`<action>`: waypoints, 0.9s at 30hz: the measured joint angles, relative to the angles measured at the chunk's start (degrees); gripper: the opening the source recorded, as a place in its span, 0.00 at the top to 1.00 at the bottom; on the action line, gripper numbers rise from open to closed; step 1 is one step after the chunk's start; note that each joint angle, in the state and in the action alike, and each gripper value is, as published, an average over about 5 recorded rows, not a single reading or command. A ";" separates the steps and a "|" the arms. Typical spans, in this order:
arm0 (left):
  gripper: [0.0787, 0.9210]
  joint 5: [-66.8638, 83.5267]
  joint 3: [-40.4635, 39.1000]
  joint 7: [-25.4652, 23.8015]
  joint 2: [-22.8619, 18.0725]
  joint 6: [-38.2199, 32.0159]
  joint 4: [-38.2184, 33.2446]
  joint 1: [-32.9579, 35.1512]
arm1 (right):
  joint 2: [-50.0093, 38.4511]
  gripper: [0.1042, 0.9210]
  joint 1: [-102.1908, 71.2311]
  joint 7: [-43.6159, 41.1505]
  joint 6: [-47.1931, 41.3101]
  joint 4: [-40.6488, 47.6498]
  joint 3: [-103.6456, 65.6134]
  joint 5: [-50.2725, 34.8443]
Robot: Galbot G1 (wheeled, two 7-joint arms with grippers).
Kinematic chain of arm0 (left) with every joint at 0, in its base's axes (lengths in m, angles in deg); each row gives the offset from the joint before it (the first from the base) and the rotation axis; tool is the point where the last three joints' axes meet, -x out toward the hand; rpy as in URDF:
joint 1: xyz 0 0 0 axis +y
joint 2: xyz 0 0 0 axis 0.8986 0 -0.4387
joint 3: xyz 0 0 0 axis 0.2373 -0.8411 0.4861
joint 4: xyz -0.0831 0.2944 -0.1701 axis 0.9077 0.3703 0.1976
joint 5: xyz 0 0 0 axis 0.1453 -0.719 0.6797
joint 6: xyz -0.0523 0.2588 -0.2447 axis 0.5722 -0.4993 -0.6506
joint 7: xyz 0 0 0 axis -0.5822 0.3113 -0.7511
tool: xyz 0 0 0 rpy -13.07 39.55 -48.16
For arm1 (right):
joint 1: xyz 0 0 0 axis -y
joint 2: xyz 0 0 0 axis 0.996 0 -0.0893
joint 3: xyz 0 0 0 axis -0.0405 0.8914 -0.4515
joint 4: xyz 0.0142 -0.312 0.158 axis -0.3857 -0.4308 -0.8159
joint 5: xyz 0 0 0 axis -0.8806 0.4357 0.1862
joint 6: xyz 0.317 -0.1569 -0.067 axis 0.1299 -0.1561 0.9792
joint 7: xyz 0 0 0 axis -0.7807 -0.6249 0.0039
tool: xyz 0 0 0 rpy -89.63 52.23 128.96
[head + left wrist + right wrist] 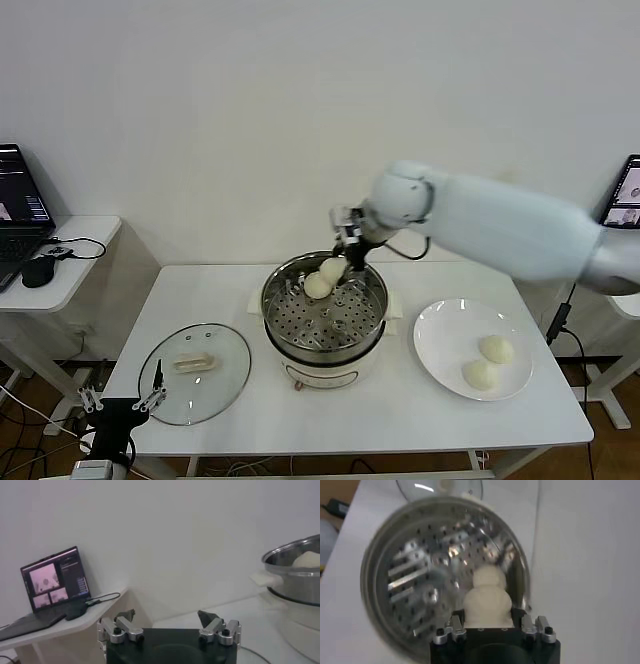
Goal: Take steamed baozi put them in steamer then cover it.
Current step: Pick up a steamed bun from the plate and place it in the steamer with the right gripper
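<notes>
My right gripper (344, 262) hangs over the far side of the steamer (370, 300), shut on a cream-white steamed baozi (333, 269). In the right wrist view that baozi (487, 607) fills the gap between the fingers. A second baozi (317, 287) lies on the perforated tray (430, 575) just beneath it. Two more baozi (497, 349) (479, 375) rest on the white plate (440, 335) to the right. The glass cover (195, 385) lies flat on the table left of the steamer. My left gripper (120, 398) is parked, open, at the table's front left corner.
A side table at far left carries a laptop (52, 580) and a mouse (38, 271). Cables hang by the table's right end. From the left wrist, the steamer's rim (295, 560) shows off to one side.
</notes>
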 measured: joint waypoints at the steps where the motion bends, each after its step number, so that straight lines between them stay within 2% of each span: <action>1: 0.12 0.00 0.04 0.01 -0.09 -0.02 -0.06 0.05 | 0.96 0.41 -0.51 0.44 -0.55 0.51 0.07 -0.23; 11: 0.12 0.01 0.47 0.07 -0.20 -0.32 -0.24 0.44 | 8.47 0.41 -5.33 4.31 -4.53 5.36 -0.04 -1.02; 19: 0.12 0.05 0.60 0.06 -0.04 -0.45 -0.31 0.35 | 10.84 0.40 -7.40 6.14 -6.41 7.62 -0.21 -0.91; 22: 0.12 0.06 0.58 0.04 -0.03 -0.45 -0.30 0.16 | 11.06 0.34 -7.64 6.31 -6.78 7.80 -0.44 -0.93; 27: 0.12 0.05 0.46 -0.02 0.01 -0.39 -0.30 -0.21 | 10.34 0.17 -7.14 5.18 -6.70 6.97 -0.85 -0.58</action>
